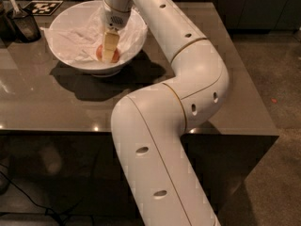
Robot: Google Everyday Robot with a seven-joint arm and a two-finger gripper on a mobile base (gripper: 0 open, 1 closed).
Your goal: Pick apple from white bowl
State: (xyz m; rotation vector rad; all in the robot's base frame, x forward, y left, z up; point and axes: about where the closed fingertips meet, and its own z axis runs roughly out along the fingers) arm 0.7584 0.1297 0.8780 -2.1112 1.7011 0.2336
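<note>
The large white bowl (60, 51), lined with crumpled white paper, stands at the back left of the table. The small red-orange apple (99, 53) lies inside it, toward the right of the bowl's bottom. My gripper (109, 55) reaches down into the bowl from above and sits right on the apple. Its cream-coloured end covers the apple's middle, so red shows on both sides of it. The apple rests low in the bowl on the paper.
The bowl stands on a dark glossy table (56, 102). A small dark cup with a utensil (26, 25) stands left of the bowl. A black-and-white marker tag (43, 6) lies behind it. My white arm (188, 84) arches over the table's right half.
</note>
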